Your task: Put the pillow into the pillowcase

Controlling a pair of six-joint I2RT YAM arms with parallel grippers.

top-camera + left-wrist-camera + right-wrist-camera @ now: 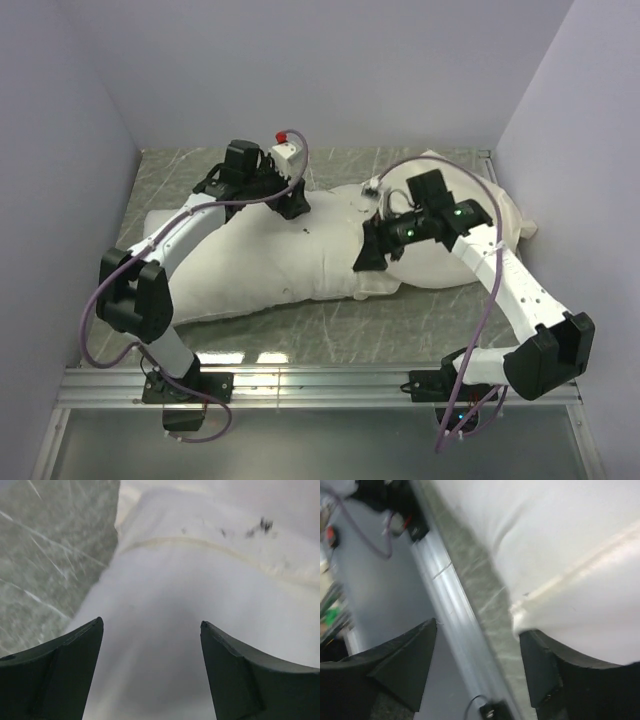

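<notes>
- cream hem [570, 575] ran just off the right finger of the right gripper [479, 627], and its corner lapped onto that fingertip. the green table [480, 585] and a metal rail [445, 587] showed through the gap between the fingers.
- that gripper's fingers stood well apart and pinched nothing.
- the left gripper [151, 621] was spread wide and empty too. white cloth filled the gap and ran on ahead of the tips, a pale seam [200, 542] crossed it further ahead, and a few dark specks [262, 525] lay beyond. bare table sat off its left finger.
- the pillow [240, 270] lay flat on the table, mostly behind the left fingers. i judged its far end was tucked into the pillowcase [430, 268], which bulged around and past the right fingers. i could not tell exactly where one cloth stopped.
- i expected the pillow to be light, soft and squashy, so a shallow pinch would only gather cover. i would bunch a corner or an end seam.
- the pillowcase looked thin, limp and a little slick. i would take a single layer at the hem beside the right fingers, pinched deep so it would not slide out.
</notes>
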